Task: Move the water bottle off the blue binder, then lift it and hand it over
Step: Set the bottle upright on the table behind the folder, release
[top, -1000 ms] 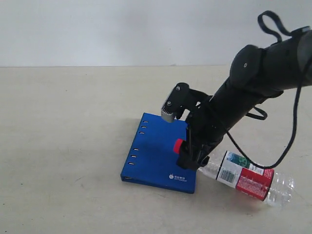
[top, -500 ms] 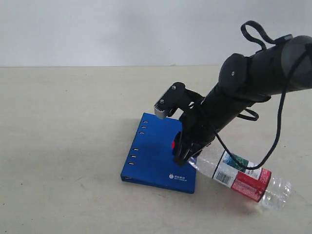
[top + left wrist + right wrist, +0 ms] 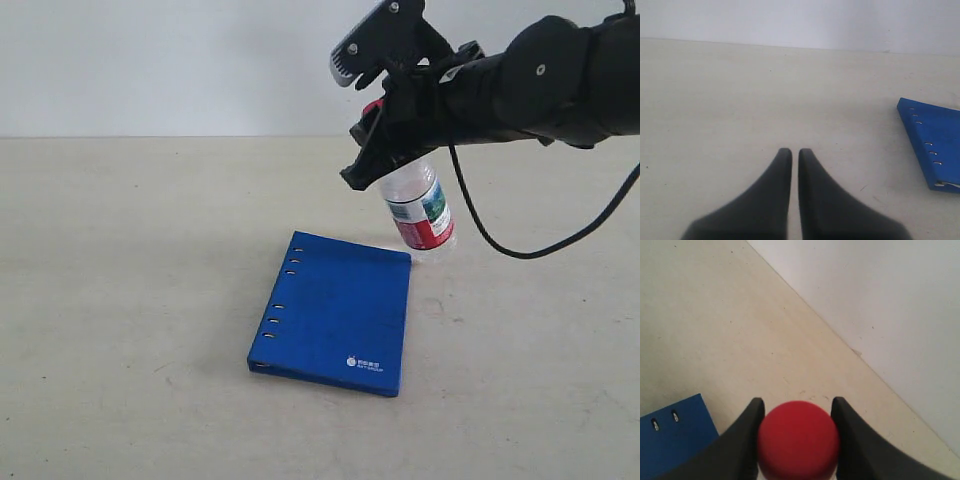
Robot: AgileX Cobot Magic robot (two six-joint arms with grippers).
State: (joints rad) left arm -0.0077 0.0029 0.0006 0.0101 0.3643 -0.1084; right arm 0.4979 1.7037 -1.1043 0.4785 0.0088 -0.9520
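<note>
Your right end effector is clamped on the red cap end of the water bottle. The bottle stands tilted on the bench, beside the blue binder's far corner. Your left end effector is closed and empty.

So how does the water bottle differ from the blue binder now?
The water bottle stands tilted on the table, held at its red cap by the right hand; the blue binder lies flat on the table. The bottle is clear with a red, white and green label; the binder is solid blue. They do not touch.
</note>
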